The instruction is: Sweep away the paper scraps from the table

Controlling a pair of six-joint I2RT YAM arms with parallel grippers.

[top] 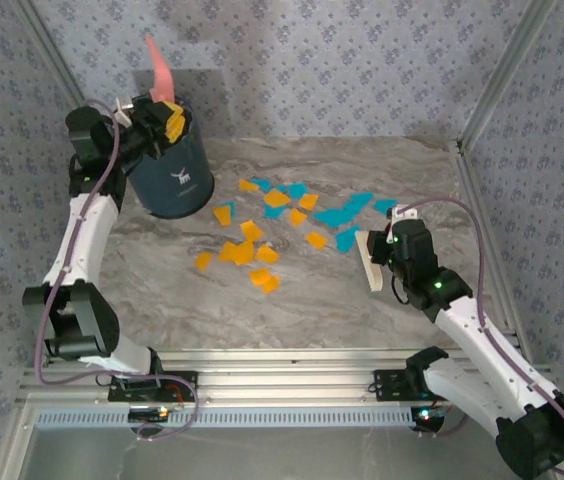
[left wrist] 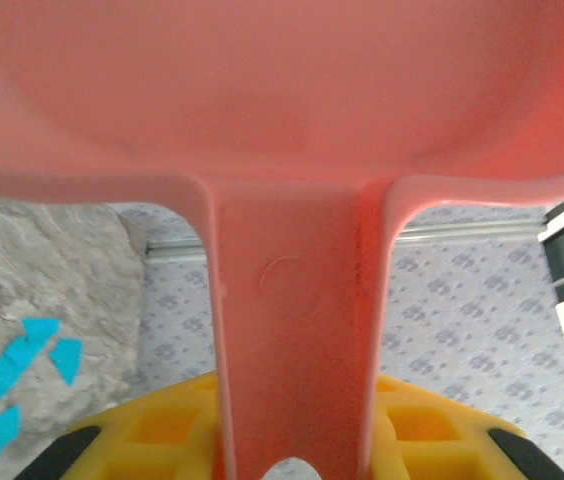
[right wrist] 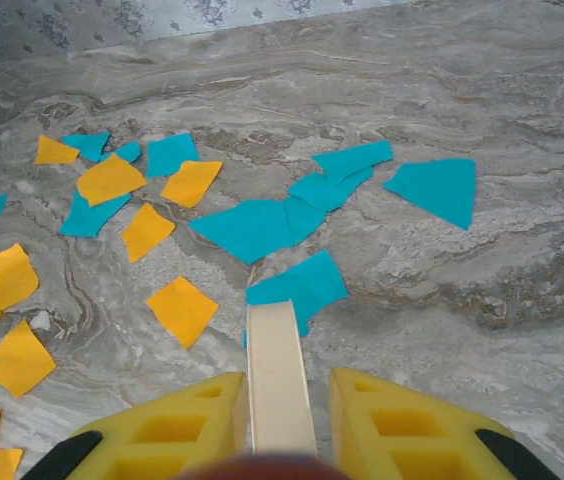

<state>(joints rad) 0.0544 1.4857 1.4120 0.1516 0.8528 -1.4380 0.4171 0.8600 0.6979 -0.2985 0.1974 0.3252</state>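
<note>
- Left gripper: yellow fingers are clamped on the handle of the pink dustpan. The jaws are narrow, with the handle filling the gap.
- From the top camera, the left gripper sits at the mouth of a dark blue bin at the far left of the table. The dustpan's pan points up past the bin rim, against the wall.
- I cannot tell what is inside the bin.
- Right gripper: the jaws are pinched tight on the dark red handle of a brush, whose head is a cream flat bar, which runs forward and down toward the table surface.
- The bar's far end meets the near edge of one cyan scrap. I cannot tell whether they touch or only overlap.
- From the top camera, the right gripper is right of centre, and the bar is just beside the right end of the scrap field.
- The paper scraps lie flat and loose across the middle of the table, between the bin and the bar. The orange ones cluster to the left and nearer the arms. The cyan ones are mostly to the right and farther back.
</note>
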